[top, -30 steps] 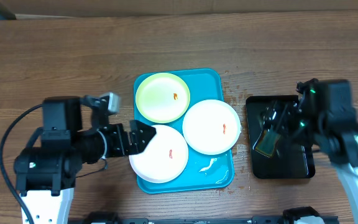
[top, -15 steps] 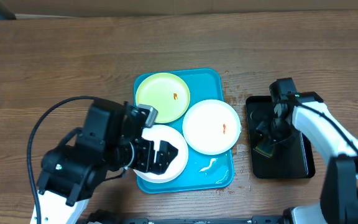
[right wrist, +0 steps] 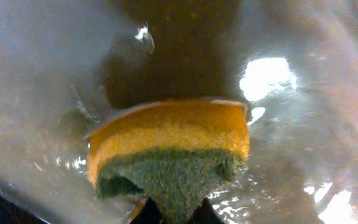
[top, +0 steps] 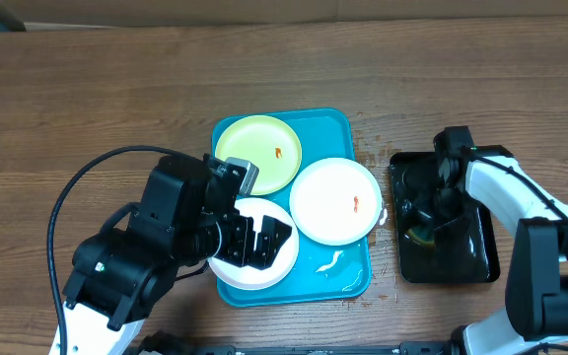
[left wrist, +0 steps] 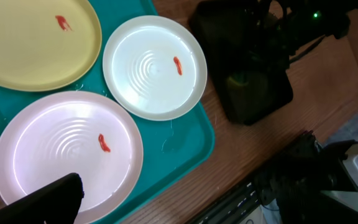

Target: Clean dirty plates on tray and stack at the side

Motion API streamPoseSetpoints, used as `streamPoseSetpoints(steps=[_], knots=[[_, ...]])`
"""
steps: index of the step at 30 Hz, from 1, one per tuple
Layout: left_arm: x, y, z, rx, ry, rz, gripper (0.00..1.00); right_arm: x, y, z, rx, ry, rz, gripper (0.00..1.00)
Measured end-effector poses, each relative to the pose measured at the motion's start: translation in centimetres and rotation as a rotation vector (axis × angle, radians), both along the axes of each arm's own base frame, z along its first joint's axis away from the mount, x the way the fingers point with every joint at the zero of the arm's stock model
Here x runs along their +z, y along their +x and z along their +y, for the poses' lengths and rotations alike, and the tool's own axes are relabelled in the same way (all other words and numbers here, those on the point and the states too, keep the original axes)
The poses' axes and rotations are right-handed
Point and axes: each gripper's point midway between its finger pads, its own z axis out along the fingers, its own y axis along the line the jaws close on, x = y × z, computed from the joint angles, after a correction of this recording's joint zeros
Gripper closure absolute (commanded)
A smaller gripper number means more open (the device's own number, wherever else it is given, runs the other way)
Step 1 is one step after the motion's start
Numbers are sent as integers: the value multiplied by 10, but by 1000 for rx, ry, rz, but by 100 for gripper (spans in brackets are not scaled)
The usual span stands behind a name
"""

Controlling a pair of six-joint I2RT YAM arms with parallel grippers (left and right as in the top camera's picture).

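- Your right gripper [top: 430,219], at the right of the overhead frame, has gone from wide open to almost closed within the last second; its fingertips now pinch the lower edge of the yellow-and-green sponge [right wrist: 169,149] in the wet black tray [top: 471,261]
- Your left gripper [top: 267,242] has swung in over the lower-left white plate [top: 259,279]; its jaws stand fully apart and hold nothing
- That plate, the yellow-green plate [top: 257,153] and the other white plate [top: 335,200] all lie on the turquoise tray [top: 348,281] at centre, each with its red smear; by my judgement scrubbing has not begun, and the cleaning tool is only now in hand
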Motion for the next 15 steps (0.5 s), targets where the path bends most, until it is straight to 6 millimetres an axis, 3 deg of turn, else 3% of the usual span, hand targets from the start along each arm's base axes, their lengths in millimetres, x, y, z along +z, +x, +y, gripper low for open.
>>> streamPoseSetpoints(steps=[1,3,6,9,12,15], knots=[[1,2,-1,1,-4,-9,0,4,1,-1,12,-3,-13,67],[3,3,-2,0,-9,-17,0,15,5,-4,31,-9,-53,56],[0,5,-4,-2,-9,-2,0,41,16,-4,50,-12,-147,55],[-7,6,-10,-20,-17,39,0,54,14,-4,47,-12,-171,56],[-14,7,-16,-38,-24,83,0,50,8,-4,29,-12,-150,56],[-17,8,-18,-46,-27,106,0,32,-8,-3,5,-13,-106,56]])
